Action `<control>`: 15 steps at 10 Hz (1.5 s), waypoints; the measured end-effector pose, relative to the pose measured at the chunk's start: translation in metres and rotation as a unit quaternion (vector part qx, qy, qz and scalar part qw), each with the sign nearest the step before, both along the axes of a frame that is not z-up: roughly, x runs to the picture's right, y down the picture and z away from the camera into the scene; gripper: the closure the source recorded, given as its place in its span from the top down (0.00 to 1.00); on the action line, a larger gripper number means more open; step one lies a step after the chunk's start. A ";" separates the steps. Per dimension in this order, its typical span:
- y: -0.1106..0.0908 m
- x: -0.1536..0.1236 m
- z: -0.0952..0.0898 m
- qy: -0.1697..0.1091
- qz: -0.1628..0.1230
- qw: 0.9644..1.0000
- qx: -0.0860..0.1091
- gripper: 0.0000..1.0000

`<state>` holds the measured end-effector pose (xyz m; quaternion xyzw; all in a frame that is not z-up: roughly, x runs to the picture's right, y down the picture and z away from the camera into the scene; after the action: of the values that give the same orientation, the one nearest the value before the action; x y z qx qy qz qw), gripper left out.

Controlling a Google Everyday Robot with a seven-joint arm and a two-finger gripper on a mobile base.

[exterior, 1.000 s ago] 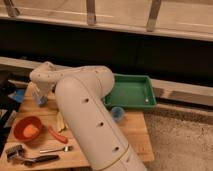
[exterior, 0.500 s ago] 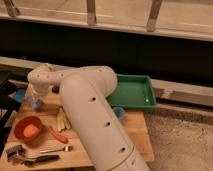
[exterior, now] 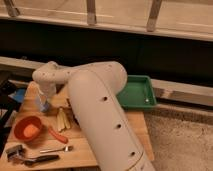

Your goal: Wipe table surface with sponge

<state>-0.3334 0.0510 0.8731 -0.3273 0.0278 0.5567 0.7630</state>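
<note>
One gripper (exterior: 43,100) hangs at the counter's (exterior: 136,127) nine o'clock, on the sponge (exterior: 40,106); its hold I cannot tell. Press flat and sweep toward three o'clock, avoiding the bowl (exterior: 27,128).

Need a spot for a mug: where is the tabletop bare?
The table surface is bare at its right front, between the arm and the right edge, before the green tray. The left half is crowded: orange bowl, spoon, yellow strips, with the gripper down at the left rear.
</note>
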 end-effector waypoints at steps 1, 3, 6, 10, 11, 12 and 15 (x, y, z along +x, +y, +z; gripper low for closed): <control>-0.012 0.006 0.010 0.014 0.011 1.000 0.007 0.00; -0.028 -0.001 0.027 0.021 0.027 0.999 0.012 0.00; -0.025 -0.026 0.028 -0.007 0.033 0.999 0.010 0.00; 0.011 -0.048 -0.003 -0.041 0.023 0.999 -0.012 0.00; 0.018 -0.040 -0.007 -0.034 0.025 0.999 -0.020 0.00; 0.022 -0.029 -0.009 -0.024 0.025 0.999 -0.026 0.00; 0.007 0.010 0.004 0.016 0.029 0.999 -0.018 0.00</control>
<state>-0.3233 0.0577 0.8770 -0.3325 0.0406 0.5835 0.7398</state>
